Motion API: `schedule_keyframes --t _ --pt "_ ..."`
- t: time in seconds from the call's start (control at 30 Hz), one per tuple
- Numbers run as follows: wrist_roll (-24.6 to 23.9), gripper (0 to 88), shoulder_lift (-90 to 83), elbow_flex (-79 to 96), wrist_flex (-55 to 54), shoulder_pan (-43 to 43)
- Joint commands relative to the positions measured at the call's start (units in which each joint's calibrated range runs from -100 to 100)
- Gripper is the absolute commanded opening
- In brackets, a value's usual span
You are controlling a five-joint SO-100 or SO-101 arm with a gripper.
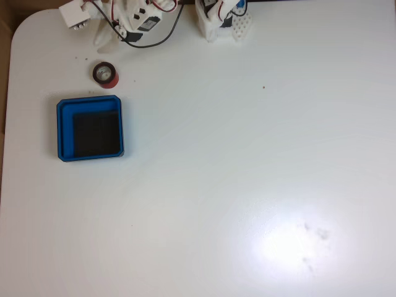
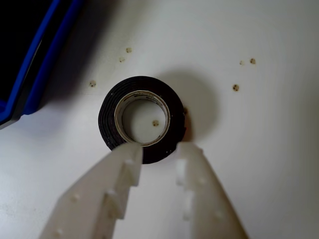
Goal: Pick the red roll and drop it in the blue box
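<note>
In the wrist view the white plastic gripper [image 2: 158,151], jaws spread, reaches the small red roll [image 2: 142,119] at centre, so closing seems next, then the blue square box [image 1: 90,129].

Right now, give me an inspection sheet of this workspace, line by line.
Surface: white table, small dark specks, glare patch near the front in the fixed view.
Job's things: red roll lying flat on the table, outside the blue box; box holds nothing.
Clutter: nothing seen.
Claw: claw open, fingertips over the roll's near edge, not closed on it.
Cables: red and black wires on the arm at the table's far edge.
Surroundings: brown floor strip past the table's left edge.
</note>
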Motion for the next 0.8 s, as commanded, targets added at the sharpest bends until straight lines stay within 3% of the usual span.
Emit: schedule_keyframes --t 0.0,0.2,0.5,0.77 --pt "0.3 0.8 4.9 -7.4 -0.3 -0.4" --pt "0.3 1.9 14.8 -15.9 -0.3 0.0" --pt "0.5 14.7 23.6 -19.8 -0.2 0.4" --pt "0.5 15.9 27.6 -19.8 -0.2 3.2"
